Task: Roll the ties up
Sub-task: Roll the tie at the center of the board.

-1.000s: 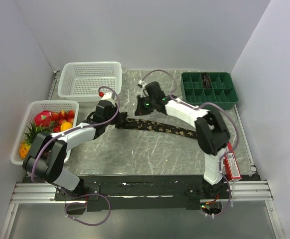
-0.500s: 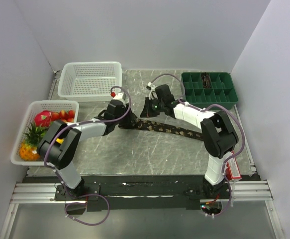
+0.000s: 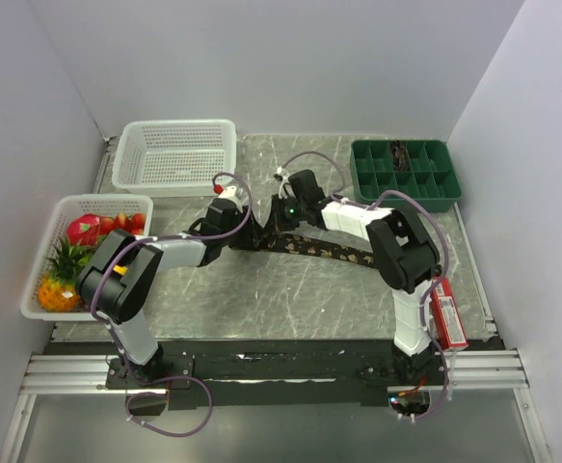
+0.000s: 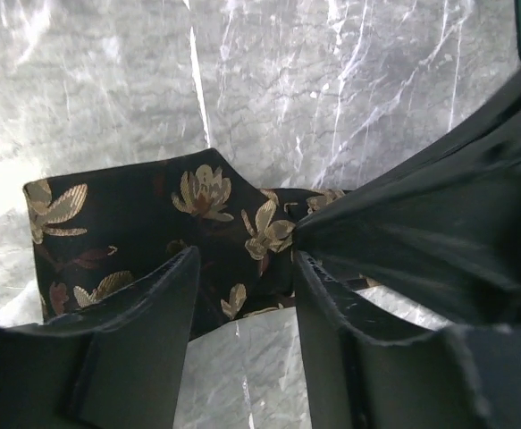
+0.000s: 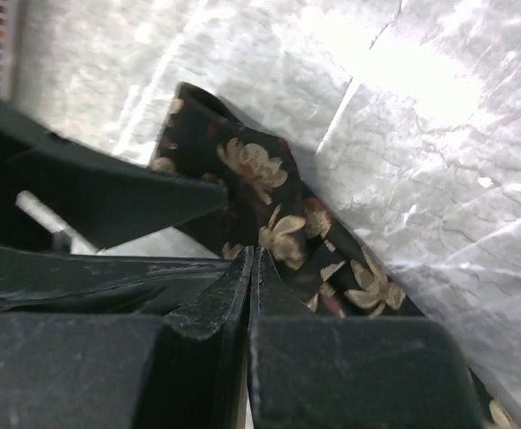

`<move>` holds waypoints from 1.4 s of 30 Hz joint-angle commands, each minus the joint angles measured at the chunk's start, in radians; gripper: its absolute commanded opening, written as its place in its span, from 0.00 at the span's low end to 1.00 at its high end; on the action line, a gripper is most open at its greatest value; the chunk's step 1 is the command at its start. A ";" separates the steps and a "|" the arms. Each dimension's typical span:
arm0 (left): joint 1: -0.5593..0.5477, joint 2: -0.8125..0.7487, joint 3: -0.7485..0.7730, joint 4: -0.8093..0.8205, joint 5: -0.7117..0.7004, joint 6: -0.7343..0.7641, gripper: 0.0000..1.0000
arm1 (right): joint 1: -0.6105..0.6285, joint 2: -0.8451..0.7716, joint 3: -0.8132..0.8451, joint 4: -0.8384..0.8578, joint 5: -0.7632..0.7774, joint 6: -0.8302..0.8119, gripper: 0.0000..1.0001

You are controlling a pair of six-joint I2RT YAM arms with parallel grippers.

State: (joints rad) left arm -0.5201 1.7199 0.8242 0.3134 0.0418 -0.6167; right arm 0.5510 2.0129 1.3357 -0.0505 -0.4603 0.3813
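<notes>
- Top view: the tie lies flat on the surface, running slantwise from about the middle toward the right edge, with its wide end at the middle.
- Both arms reach in to that wide end. The left tool sits at its tip, and the right tool is just beside it on the far side of the cloth.
- An empty white basket stands at the far left corner, a basket of fruit along the left edge, and a green tray with compartments at the far right corner.
- Left wrist view: the left tool is spread apart, its fingers low at the near edge of the tie, gripping nothing. The dark cloth with gold flowers fills the gap between them. The right tool comes in from the right, its tip on the cloth.
- Right wrist view: the right tool is pressed closed to a hairline, its tip against the tie. I cannot tell whether any cloth is caught. The left tool lies close on the left.
</notes>
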 commanded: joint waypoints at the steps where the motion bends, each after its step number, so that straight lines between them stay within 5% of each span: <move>1: 0.011 0.017 -0.011 0.102 0.062 -0.041 0.49 | 0.033 0.038 0.007 0.046 0.002 0.018 0.00; 11: 0.018 -0.019 -0.013 0.078 0.056 -0.021 0.48 | 0.063 0.132 0.091 -0.061 0.097 -0.018 0.00; 20: 0.109 -0.236 -0.031 -0.074 -0.105 -0.015 0.70 | 0.066 0.129 0.079 -0.063 0.083 -0.021 0.00; 27: 0.218 -0.128 -0.033 -0.051 0.056 -0.006 0.69 | 0.066 0.110 0.086 -0.057 0.015 -0.004 0.00; 39: 0.250 0.063 -0.088 0.196 0.225 -0.081 0.52 | 0.066 0.101 0.099 -0.075 0.017 -0.010 0.00; 42: 0.256 0.089 -0.088 0.228 0.242 -0.092 0.20 | 0.064 0.098 0.100 -0.080 0.020 -0.010 0.00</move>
State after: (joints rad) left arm -0.2733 1.7756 0.7517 0.4324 0.2146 -0.6781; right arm 0.6029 2.1311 1.4082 -0.0895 -0.4389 0.3843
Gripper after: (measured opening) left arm 0.351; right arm 0.006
